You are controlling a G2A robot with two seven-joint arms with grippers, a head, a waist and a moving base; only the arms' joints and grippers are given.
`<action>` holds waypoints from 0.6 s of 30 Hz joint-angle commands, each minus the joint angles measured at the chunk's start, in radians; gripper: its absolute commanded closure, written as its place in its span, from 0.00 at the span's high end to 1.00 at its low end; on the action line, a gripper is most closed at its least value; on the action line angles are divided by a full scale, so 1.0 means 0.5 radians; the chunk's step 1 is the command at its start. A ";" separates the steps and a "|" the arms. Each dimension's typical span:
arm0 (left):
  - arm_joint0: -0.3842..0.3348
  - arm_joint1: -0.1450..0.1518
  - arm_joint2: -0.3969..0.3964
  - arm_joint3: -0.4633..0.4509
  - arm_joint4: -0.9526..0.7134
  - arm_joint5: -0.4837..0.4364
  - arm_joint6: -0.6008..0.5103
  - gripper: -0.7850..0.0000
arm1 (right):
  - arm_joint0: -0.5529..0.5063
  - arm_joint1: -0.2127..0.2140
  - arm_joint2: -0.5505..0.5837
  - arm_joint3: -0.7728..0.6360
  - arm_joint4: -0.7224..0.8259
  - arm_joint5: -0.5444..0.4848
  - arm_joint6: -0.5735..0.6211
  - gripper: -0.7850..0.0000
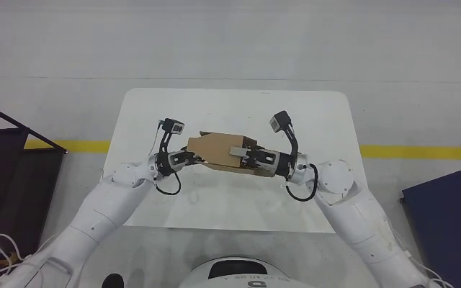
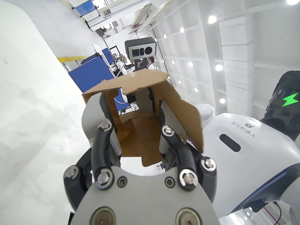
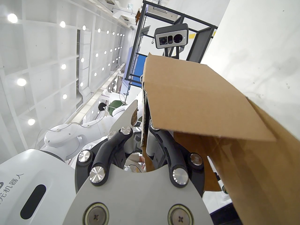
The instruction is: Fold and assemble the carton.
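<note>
A large robotics lab hall: gridded white ceiling (image 2: 234, 36) with spotlights (image 2: 212, 19), blue partitions (image 2: 93, 65), yellow floor line (image 1: 410, 152), white worktable (image 1: 230, 209).

left end effector (image 1: 191, 157): fingers spread | right end effector (image 1: 243, 155): fingers pinched (narrow gap) | arms angled inward

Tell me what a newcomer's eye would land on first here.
A brown carton, half folded with its flaps loose, lies at the middle of the white table, between the two arms. The left hand has its fingers spread at the carton's open end. The right hand pinches an edge at the opposite end.
</note>
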 commanded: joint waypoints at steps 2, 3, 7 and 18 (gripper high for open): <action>0.000 0.005 0.005 -0.005 0.006 0.003 -0.003 0.47 | 0.000 -0.001 -0.003 0.000 0.007 0.004 -0.004 0.16; 0.001 0.007 0.007 -0.005 0.007 0.005 -0.004 0.46 | 0.001 -0.001 -0.005 -0.002 0.005 0.004 -0.002 0.16; -0.004 0.016 0.017 0.001 0.050 0.001 -0.001 0.44 | 0.010 -0.004 -0.021 -0.001 0.000 0.008 0.003 0.16; -0.023 0.036 0.056 0.002 0.051 -0.040 0.040 0.44 | 0.040 -0.008 -0.051 0.004 -0.049 0.024 0.012 0.00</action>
